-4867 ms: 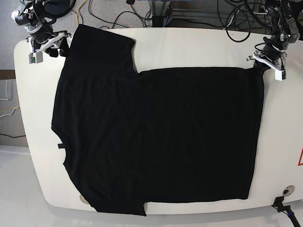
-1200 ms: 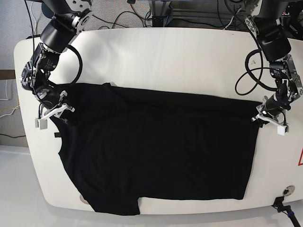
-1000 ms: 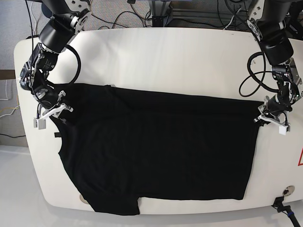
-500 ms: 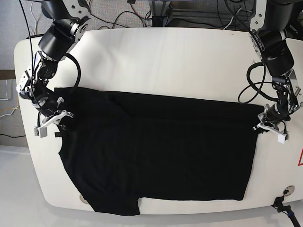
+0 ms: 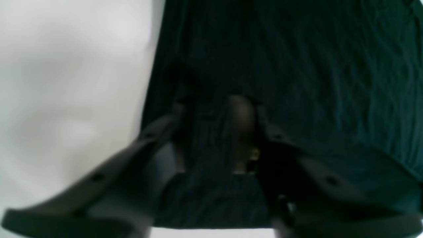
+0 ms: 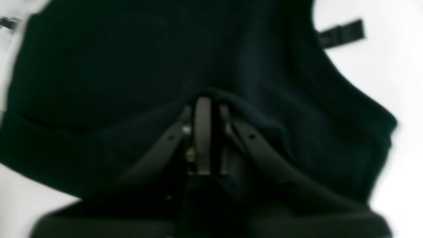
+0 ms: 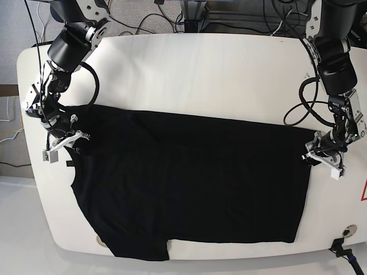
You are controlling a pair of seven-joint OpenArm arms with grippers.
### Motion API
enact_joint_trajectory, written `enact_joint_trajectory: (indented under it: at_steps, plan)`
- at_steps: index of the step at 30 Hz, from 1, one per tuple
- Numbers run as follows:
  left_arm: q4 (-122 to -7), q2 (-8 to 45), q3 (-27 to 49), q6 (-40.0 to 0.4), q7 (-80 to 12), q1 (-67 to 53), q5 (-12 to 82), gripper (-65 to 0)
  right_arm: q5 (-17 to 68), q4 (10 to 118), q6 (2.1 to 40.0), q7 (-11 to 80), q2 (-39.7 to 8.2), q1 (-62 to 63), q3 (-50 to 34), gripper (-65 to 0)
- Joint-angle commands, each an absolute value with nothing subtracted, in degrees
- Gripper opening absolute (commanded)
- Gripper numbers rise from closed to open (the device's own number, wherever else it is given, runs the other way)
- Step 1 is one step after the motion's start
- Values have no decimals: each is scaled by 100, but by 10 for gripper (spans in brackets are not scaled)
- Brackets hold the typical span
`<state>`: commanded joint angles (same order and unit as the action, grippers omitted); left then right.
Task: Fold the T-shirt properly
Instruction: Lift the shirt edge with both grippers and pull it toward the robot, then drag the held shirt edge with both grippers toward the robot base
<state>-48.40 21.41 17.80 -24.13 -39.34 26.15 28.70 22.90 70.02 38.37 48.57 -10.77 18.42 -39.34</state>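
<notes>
The T-shirt [image 7: 189, 183] lies across the lower half of the white table [image 7: 218, 74], its far half doubled over toward the near edge, so one lengthwise fold is partly made. The sleeve at lower left and any crosswise folds are still to do, I'd judge. The left gripper [image 7: 322, 158], at the right of the frame, is open over the cloth; the right gripper [image 7: 64, 143], at the left, pinches the cloth. No readable writing; a red mark at the table's right edge is cut off.
</notes>
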Motion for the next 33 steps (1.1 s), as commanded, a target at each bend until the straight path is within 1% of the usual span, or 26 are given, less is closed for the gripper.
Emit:
enact_joint_trajectory:
  at_steps: [2, 3, 4, 5, 7, 9, 11, 14, 16, 19, 20, 24, 27, 30, 33]
  plan:
    - [-4840, 2255, 1622, -2413, -3934, 2642, 2730, -277, 1851, 7002, 3837, 4752, -1042, 1903, -3934, -326]
    - [-4840, 2264, 1569, -2413, -3934, 2695, 2651, -271, 1692, 7002, 3846, 4734, -1042, 1912, -3934, -269]
    - [-4857, 2273, 1464, -2413, -3925, 2730, 2536, -265, 1560, 7037, 3855, 4725, -1042, 1912, -3925, -216]
    - [-4892, 2308, 1349, -2422, -3925, 2738, 2378, -264, 1481, 7055, 3873, 4725, -1051, 1912, -3925, -191]
    - [-5033, 2484, 1200, -2563, -3829, 2747, 2158, -264, 1288, 7275, 3873, 4716, -1059, 1886, -3916, -191]
    - [-5305, 2545, 1068, -2809, -3495, 2712, 2026, -265, 1086, 7644, 3881, 4725, -1068, 1771, -3679, -190]
    - [-5516, 2712, 1068, -2923, -3345, 2712, 1859, -265, 989, 8136, 3864, 4734, -1200, 1578, -3363, -190]
    - [-5903, 2879, 1077, -2941, -3143, 2642, 1807, -267, 919, 8813, 3846, 4743, -1332, 1244, -2958, -190]
    - [-6299, 3073, 1059, -2941, -3029, 2325, 1807, -267, 734, 9297, 3846, 4743, -1402, 1024, -2941, -190]
    - [-6958, 3125, 1059, -2941, -2765, 1824, 1798, -268, 391, 9745, 3864, 4725, -1402, 673, -2958, -190]
    - [-7169, 3222, 1059, -2941, -2738, 1569, 1798, -268, 338, 9824, 3873, 4716, -1402, 567, -2967, -190]
    - [-7978, 3266, 1077, -2932, -2686, 681, 1798, -268, 356, 9798, 3873, 4655, -1402, 207, -3020, -190]
    - [-8426, 3266, 1086, -2914, -2615, 163, 1798, -268, 330, 9473, 3873, 4356, -1314, 127, -3266, -190]
    - [-8629, 3266, 1086, -2914, -2615, -145, 1798, -268, 356, 9007, 3881, 4215, -1323, 145, -3459, -191]
    - [-8629, 3266, 1095, -2914, -2615, -198, 1798, -268, 356, 8611, 3881, 3811, -1358, 136, -3495, -191]
